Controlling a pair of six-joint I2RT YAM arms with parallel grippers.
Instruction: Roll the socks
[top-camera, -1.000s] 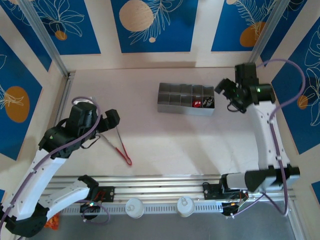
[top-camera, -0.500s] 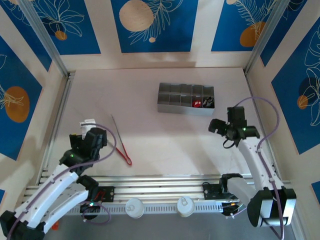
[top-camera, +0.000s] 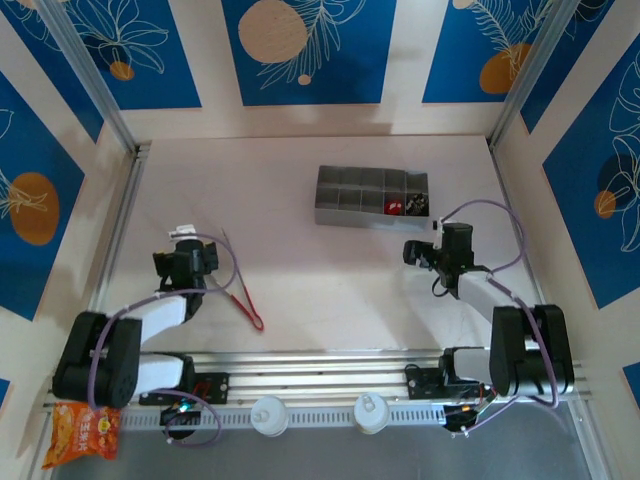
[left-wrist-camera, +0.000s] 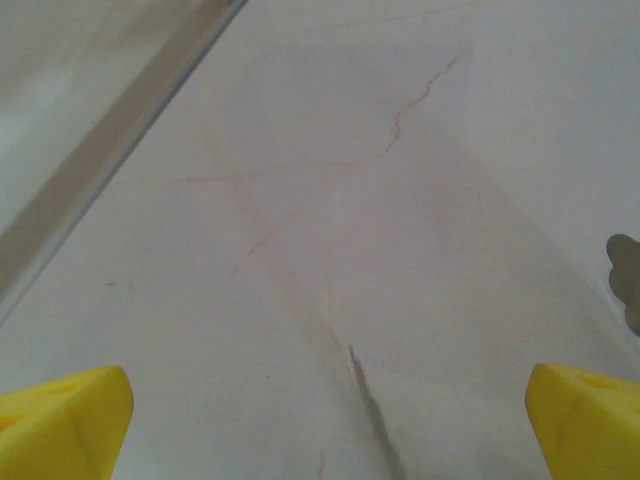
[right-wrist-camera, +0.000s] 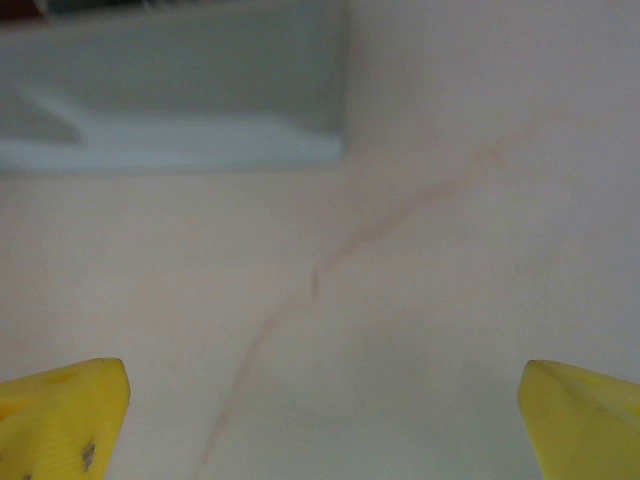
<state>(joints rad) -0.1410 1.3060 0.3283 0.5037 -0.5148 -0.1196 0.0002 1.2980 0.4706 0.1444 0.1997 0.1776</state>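
- Now that both arms have folded back low, left claw (left-wrist-camera: 325, 405) and right claw (right-wrist-camera: 322, 400) gape open, empty.
- Red sock (top-camera: 396, 207) and black sock (top-camera: 417, 205) sit in the tray (top-camera: 340, 196), upper right; those 2 look done.

Left gripper (left-wrist-camera: 322, 425) — yellow fingertips (left-wrist-camera: 60, 410) in bottom corners, spread wide.
Table (left-wrist-camera: 400, 230) — pale surface, faint reddish vein-like marks.
Metal rail (left-wrist-camera: 110, 130) running diagonally across upper left.
Thin dark sliver (left-wrist-camera: 375, 420) at bottom centre, blurred, possibly tongs tip.
Grey blob (left-wrist-camera: 627, 280) at right edge, unidentifiable.
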